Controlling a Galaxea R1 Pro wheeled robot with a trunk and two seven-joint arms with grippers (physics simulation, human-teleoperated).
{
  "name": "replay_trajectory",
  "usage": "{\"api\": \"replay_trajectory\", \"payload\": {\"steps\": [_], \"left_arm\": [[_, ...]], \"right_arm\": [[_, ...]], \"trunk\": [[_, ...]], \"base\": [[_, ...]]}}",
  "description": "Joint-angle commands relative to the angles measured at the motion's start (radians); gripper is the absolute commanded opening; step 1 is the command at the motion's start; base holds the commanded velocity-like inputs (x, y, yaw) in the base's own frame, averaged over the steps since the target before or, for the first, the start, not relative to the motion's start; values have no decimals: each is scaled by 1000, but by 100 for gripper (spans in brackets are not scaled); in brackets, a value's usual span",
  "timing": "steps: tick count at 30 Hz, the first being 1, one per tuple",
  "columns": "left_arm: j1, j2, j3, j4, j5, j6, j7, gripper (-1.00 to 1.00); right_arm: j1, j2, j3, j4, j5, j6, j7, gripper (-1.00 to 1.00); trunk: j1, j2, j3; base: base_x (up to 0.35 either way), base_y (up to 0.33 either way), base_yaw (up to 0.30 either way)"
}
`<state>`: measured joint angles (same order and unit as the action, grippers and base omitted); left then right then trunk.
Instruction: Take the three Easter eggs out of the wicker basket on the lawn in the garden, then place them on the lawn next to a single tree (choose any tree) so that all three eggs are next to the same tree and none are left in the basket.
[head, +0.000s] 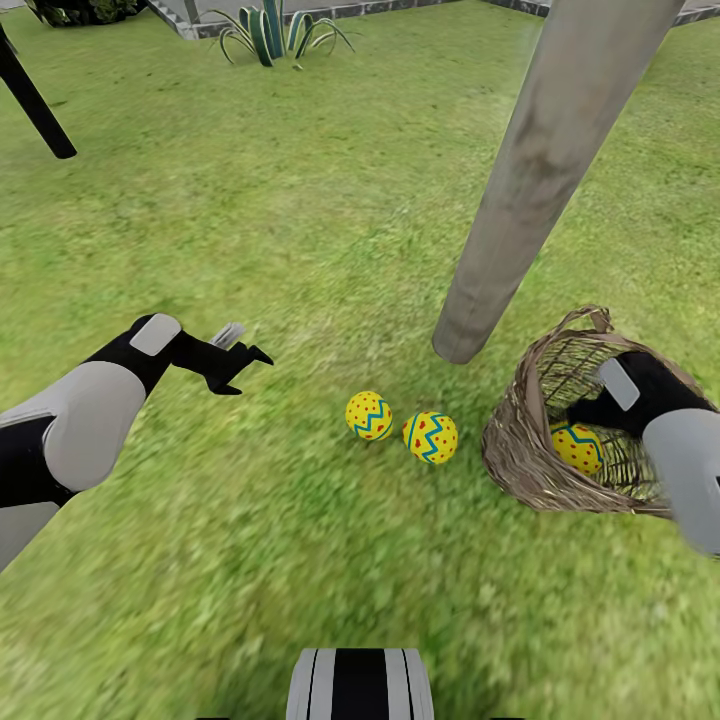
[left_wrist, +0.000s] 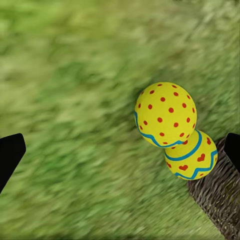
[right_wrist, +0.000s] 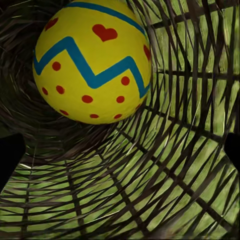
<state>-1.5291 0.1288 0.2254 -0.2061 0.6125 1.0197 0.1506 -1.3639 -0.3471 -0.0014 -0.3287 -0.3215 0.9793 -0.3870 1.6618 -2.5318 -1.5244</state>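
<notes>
We are on the last of the three eggs: two Easter eggs already lie on the lawn, one just beside the other, both near the foot of the pale tree trunk, which stands at about one o'clock from them. The third egg sits inside the wicker basket, which lies tipped at three o'clock from the pair. Our right gripper reaches into the basket mouth; in the right wrist view its dark fingers stand wide apart, with the egg ahead and not yet pinched. Our left gripper hovers spread and empty at nine o'clock. Next, we judge, comes closing on that egg and carrying it to the others.
</notes>
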Motion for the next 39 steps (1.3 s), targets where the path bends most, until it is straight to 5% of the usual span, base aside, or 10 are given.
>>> {"api": "replay_trajectory", "payload": {"steps": [1, 12, 18, 29, 39], "left_arm": [[0, 0, 2, -1, 11, 3, 10, 100], [0, 2, 2, -1, 12, 4, 10, 100], [0, 3, 0, -1, 11, 4, 10, 100], [0, 3, 0, -1, 10, 5, 10, 100], [0, 3, 2, -1, 8, 3, 10, 100]], "right_arm": [[-13, -2, 0, 9, -11, 17, -8, 100], [-97, -4, -2, 84, -11, 46, 6, 100], [-114, -8, 1, 78, -10, 52, 103, 100], [-115, -12, 2, 72, -10, 42, 116, 100], [-115, -12, 2, 71, -10, -7, 116, 100]], "trunk": [[0, 0, -1], [0, 0, -1], [0, 0, -1], [0, 0, -1], [4, -3, -39]], "base": [[0, 0, 0], [0, 0, 0], [0, 0, 0], [0, 0, 0], [0, 0, 0]]}}
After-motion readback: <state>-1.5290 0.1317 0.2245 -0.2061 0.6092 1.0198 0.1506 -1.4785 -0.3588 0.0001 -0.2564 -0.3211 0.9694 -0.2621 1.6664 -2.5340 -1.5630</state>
